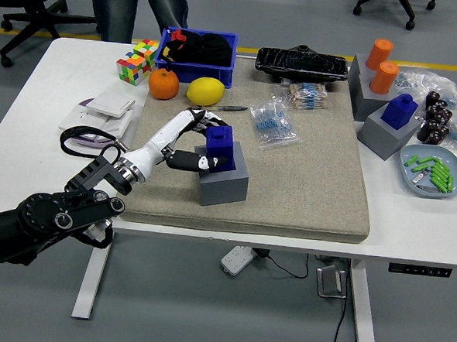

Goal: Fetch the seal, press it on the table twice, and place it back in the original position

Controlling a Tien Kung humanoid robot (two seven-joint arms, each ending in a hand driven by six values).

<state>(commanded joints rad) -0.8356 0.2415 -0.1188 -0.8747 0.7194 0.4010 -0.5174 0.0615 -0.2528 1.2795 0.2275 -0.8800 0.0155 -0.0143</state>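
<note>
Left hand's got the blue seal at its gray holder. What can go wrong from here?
1. The left hand is shut on the blue seal, which sits in the gray holder. Opening unevenly could tip the seal or drag the holder across the mat.
2. A pen and the lemon lie just behind the hand; a careless retreat might knock them.

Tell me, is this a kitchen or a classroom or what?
Most likely a robot test lab in an office. A robot's left hand holds a blue seal at a white table, rolling office chairs stand on the grey floor, and assorted practice props include a puzzle cube.
</note>
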